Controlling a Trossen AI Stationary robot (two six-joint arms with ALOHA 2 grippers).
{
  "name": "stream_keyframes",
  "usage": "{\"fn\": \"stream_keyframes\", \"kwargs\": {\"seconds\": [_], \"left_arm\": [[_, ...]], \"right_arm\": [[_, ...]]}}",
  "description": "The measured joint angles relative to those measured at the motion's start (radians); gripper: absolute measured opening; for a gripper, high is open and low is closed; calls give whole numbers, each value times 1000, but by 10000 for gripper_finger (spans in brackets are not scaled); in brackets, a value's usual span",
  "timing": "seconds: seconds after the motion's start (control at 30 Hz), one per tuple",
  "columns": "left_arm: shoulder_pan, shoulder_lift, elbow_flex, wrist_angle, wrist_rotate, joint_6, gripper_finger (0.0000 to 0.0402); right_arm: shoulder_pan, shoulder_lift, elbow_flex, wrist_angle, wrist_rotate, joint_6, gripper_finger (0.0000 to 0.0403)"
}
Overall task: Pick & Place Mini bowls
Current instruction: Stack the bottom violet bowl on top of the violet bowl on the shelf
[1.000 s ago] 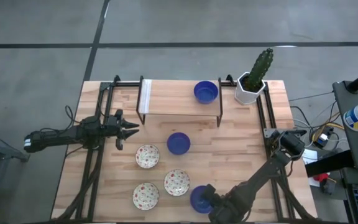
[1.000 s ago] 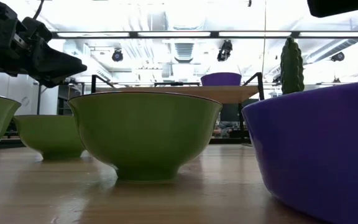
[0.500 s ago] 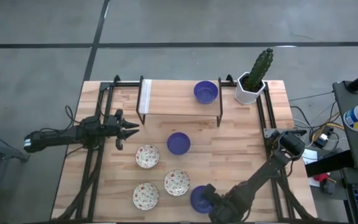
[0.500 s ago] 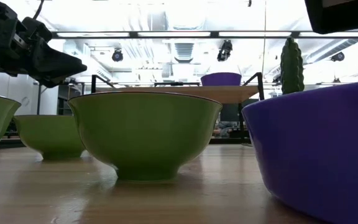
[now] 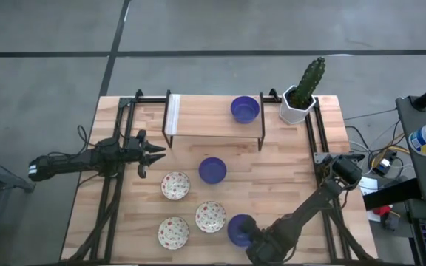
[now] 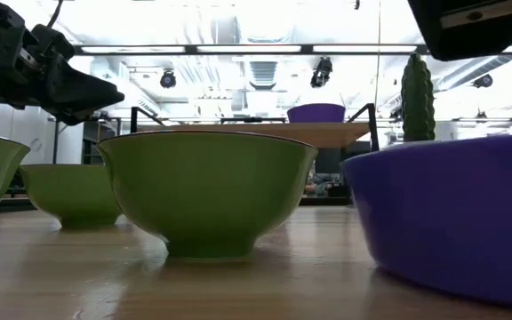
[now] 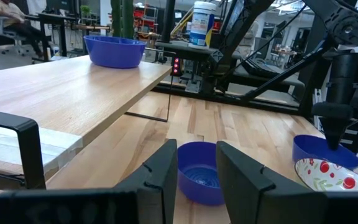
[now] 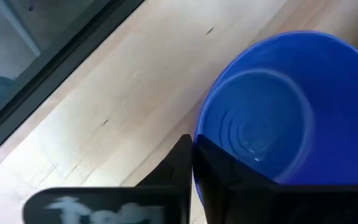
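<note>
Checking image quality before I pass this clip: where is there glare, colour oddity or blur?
Low view: ceiling lights blow out the background, and the near blue bowl looks purple and fills the right side. The patterned bowls show only green outsides. Right wrist view: the right pincer shut on the blue bowl's rim, its own body blurred. High view: even light, no glare.

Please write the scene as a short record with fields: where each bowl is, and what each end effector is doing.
blue bowls: one on the raised wooden shelf; one on the table below the shelf; one at the near edge
speckled bowls: three on the table
right end effector: shut on the rim of the near-edge blue bowl
left end effector: open, empty, at the table's left side
cactus pot: far right corner
</note>
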Motion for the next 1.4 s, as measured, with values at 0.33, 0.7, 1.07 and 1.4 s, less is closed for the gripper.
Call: {"fn": "stream_keyframes", "kwargs": {"seconds": [0.33,0.7,1.07,1.4], "left_arm": [[0,0,0,0,0,0,106],[0,0,0,0,0,0,106],[0,0,0,0,0,0,106],[0,0,0,0,0,0,106]], "right_arm": [[-18,-28,43,-109,42,-2,9],[-120,-211,55,-258,101,-11,9],[-338,-475,57,-341,174,-78,8],[-604,-553,107,-368,252,-229,8]]}}
